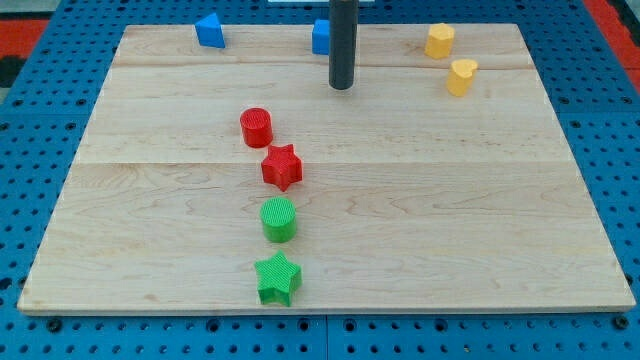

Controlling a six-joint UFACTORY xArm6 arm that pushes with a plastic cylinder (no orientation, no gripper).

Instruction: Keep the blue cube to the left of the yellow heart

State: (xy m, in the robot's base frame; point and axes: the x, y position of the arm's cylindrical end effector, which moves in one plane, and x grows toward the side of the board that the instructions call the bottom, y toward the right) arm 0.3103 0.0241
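The blue cube [320, 37] sits at the view's top middle, partly hidden behind my rod. The yellow heart [461, 76] lies at the view's upper right, well to the right of the cube. My tip [342, 86] rests on the board just below and slightly right of the blue cube, close to it; whether they touch cannot be told.
A blue triangular block [209, 31] sits at the top left. A yellow hexagonal block [439, 40] lies above the heart. A red cylinder [256, 127], red star [282, 167], green cylinder [279, 219] and green star [278, 279] run down the middle. The wooden board [450, 220] ends at blue pegboard.
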